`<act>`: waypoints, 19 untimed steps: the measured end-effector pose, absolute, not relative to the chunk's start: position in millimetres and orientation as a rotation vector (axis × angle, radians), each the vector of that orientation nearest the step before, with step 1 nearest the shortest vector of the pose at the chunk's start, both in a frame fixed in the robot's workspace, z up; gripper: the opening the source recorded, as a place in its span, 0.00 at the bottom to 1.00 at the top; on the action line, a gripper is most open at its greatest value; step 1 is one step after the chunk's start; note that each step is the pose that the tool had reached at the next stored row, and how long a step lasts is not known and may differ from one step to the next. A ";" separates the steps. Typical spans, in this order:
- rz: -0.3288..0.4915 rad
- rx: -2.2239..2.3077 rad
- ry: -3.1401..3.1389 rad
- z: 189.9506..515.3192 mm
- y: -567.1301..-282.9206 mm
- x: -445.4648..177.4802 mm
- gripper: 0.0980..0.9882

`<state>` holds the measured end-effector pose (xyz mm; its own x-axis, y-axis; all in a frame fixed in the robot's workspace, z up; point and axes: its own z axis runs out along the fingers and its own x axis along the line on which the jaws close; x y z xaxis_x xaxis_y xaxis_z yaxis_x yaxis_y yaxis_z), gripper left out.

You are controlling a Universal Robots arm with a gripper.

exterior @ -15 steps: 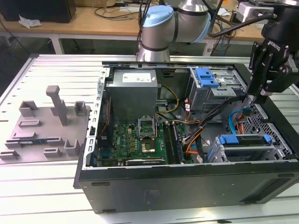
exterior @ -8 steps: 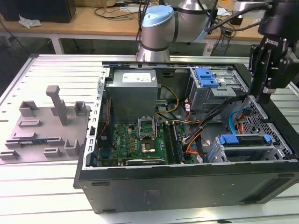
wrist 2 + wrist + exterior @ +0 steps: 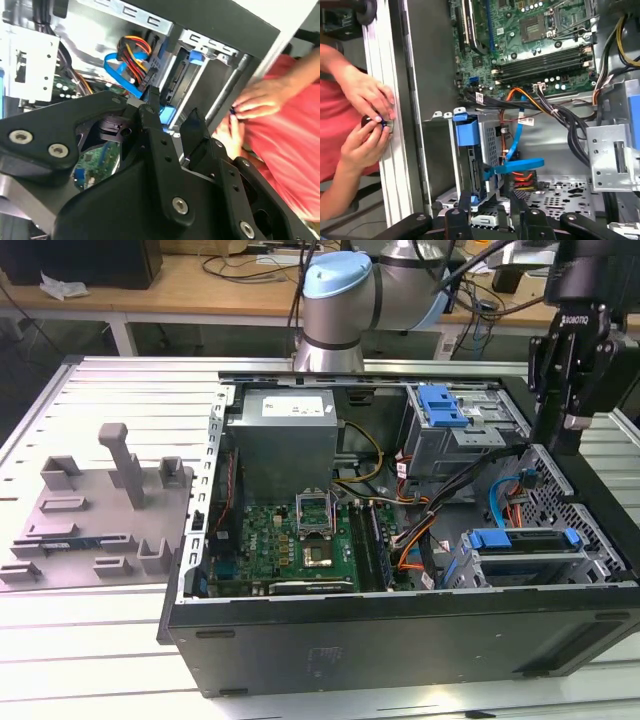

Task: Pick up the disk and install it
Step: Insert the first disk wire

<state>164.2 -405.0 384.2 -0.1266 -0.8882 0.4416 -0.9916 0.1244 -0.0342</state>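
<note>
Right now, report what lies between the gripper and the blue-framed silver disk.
In the exterior view, perforated grey case metal shows between the black gripper and the blue-framed silver metal disk; a blue flat cable and orange wires run alongside.

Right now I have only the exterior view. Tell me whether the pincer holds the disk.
Observer: No. In both wrist views the pincer is open with nothing between its fingers; the disk sits in the drive cage.
Operator: Check outside the case wall for me.
Observer: In the first wrist view a person's hands are just beyond the case, pinching a small dark object.
</note>
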 end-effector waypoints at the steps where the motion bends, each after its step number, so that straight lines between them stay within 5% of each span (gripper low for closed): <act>1: 0.473 1.831 -2.088 379.4 -400.8 165.5 0.39; 19: 0.546 1.803 -2.033 349.8 -383.9 167.0 0.37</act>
